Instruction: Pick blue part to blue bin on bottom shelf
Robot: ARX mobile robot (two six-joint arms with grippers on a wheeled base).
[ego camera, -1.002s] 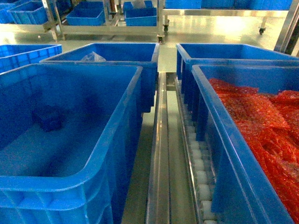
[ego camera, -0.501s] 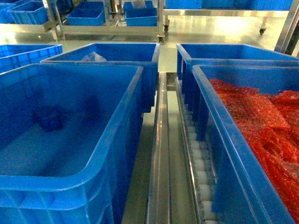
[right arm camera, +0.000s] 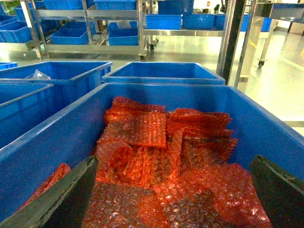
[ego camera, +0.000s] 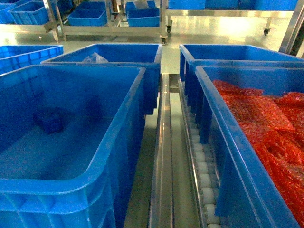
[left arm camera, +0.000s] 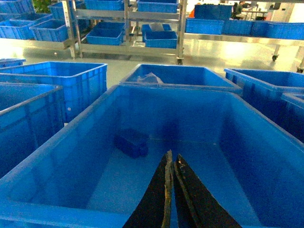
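The blue part [left arm camera: 131, 141] is a small dark-blue block lying on the floor of the blue bin [left arm camera: 57, 216], near its far left side. My left gripper [left arm camera: 172, 154] hangs inside the bin with its black fingers pressed together and nothing between them; its tips are just right of the part and nearer the camera. In the head view the blue part [ego camera: 49, 121] sits in the left blue bin [ego camera: 116, 142], and neither gripper shows there. My right gripper [right arm camera: 173, 159] is open, wide apart, over red bubble-wrap packets [right arm camera: 156, 156].
The steel rail [ego camera: 164, 156] and white rollers [ego camera: 203, 171] of the bottom shelf run between the totes. The right tote [ego camera: 213, 123] holds red packets. Further totes [ego camera: 118, 52] stand behind, one with a clear bag [ego camera: 94, 58]. Racks with bins line the back.
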